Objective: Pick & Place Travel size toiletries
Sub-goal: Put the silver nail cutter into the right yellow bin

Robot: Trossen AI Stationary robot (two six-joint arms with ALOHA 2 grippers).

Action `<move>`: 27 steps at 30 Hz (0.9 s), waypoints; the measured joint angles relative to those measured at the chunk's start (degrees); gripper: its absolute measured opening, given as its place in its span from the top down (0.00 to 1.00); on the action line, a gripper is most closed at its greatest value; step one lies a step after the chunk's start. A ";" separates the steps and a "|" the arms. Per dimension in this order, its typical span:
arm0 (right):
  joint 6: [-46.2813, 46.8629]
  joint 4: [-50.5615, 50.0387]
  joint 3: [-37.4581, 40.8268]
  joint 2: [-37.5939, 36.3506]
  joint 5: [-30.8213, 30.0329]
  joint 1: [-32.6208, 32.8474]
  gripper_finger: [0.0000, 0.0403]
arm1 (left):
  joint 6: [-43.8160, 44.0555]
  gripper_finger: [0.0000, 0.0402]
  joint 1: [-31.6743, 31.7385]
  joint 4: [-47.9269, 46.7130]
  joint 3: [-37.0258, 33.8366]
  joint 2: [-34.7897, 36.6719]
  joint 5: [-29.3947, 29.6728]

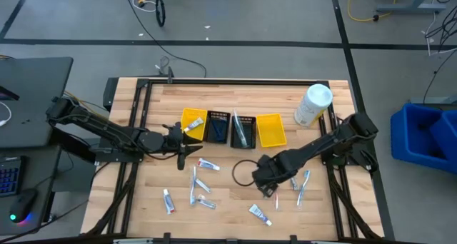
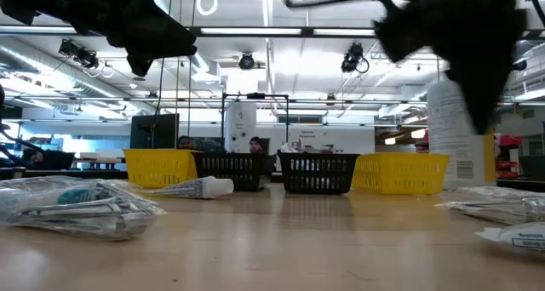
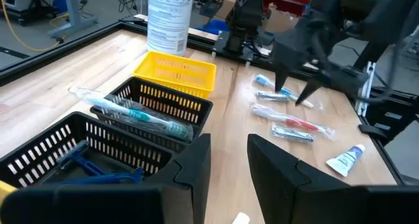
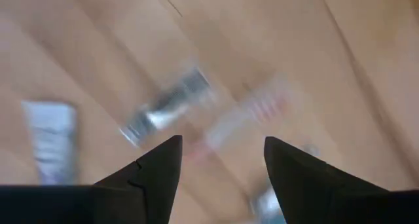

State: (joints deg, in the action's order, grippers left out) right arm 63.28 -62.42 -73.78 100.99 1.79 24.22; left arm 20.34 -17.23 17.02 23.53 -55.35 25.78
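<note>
Small toiletries lie scattered on the wooden table: white tubes (image 1: 208, 165) (image 1: 169, 200) (image 1: 260, 214) and wrapped toothbrushes (image 1: 194, 183) (image 1: 303, 181). In the left wrist view a red-marked wrapped toothbrush (image 3: 294, 124) and a tube (image 3: 346, 160) rest flat on the wood. One black basket holds blue razors (image 3: 85, 165), the other a teal toothbrush (image 3: 141, 116). My left gripper (image 1: 184, 150) (image 3: 226, 162) hovers open, near the baskets' front. My right gripper (image 1: 271, 187) (image 3: 294, 86) (image 4: 222, 158) hangs open, above the wrapped items and clear of them.
A row of bins stands across the table's middle: yellow (image 1: 193, 121), black (image 1: 218, 126), black (image 1: 243, 130), yellow (image 1: 270, 130). A large white bottle (image 1: 313, 105) stands upright at the far right. A black cable loop (image 1: 243, 173) lies beside my right gripper.
</note>
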 joint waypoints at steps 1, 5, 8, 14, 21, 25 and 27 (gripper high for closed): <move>3.29 -2.61 0.00 0.00 1.48 0.34 0.43 | 0.03 0.73 0.01 0.00 0.00 0.00 0.00; 12.50 -8.55 0.84 -0.07 3.08 2.02 0.41 | 0.22 0.73 -0.01 0.02 0.00 -0.01 0.00; 13.97 -7.73 3.36 -0.07 3.93 3.12 0.40 | -0.03 0.73 0.02 0.07 0.00 0.00 0.02; 14.70 -0.72 11.09 -0.04 7.81 2.62 0.37 | -0.44 0.73 0.02 0.20 0.00 0.01 0.04; 16.67 5.64 19.34 -0.04 13.15 1.40 0.39 | -1.31 0.73 0.02 0.52 0.00 0.02 0.04; 16.86 10.51 22.45 -0.47 14.34 0.98 0.42 | -1.69 0.73 0.02 0.50 0.00 0.01 0.07; 16.85 10.99 22.68 -0.45 14.33 0.79 0.45 | -1.70 0.73 0.02 0.50 0.00 -0.01 0.07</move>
State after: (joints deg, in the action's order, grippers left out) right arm 80.12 -51.43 -51.10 100.54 16.13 25.01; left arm 18.63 -17.21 17.52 23.53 -55.35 25.85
